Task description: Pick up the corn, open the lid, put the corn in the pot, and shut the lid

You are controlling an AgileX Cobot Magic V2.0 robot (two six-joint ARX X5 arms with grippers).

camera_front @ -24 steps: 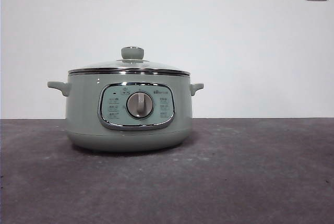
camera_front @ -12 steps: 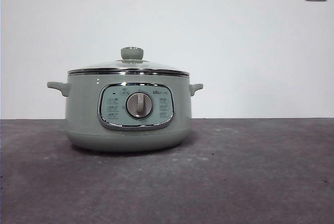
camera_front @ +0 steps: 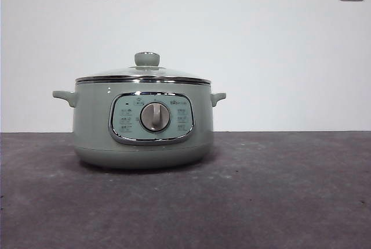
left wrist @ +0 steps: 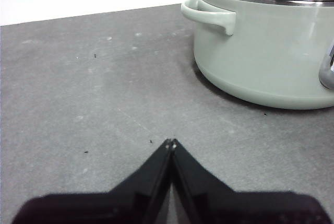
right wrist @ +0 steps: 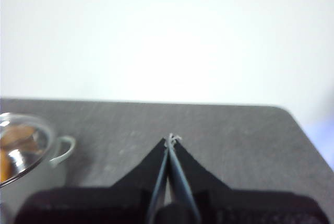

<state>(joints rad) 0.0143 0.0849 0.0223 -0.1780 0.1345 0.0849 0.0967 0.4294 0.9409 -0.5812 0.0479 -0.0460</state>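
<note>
- The pot [camera_front: 142, 122] stands left of centre in the front frame, on the dark surface [camera_front: 278, 202], dial facing the camera.
- The lid [camera_front: 143, 75] sits flat on the pot, its metal rim seated all round and the green knob [camera_front: 147, 58] upright on top.
- The corn [right wrist: 10, 148] is not on the surface in any view. At the lower left of the right wrist frame, orange-yellow shapes show through the glass; in the left wrist frame a warm tint shows under the lid at the upper right. I judge the corn is inside the pot, though the shapes are blurred.
- The left gripper [left wrist: 170, 143] hangs over bare surface, its fingers pressed tip to tip with nothing between them; the pot is at the upper right of that frame, apart from it.
- The right gripper [right wrist: 171, 139] is likewise closed and empty, over bare surface, with the pot at the frame's lower left edge, well apart.
- Neither arm shows in the front frame.
- Judgement: corn in, lid on, both grippers clear, so the task looks finished, nothing left that the views reveal.
</note>
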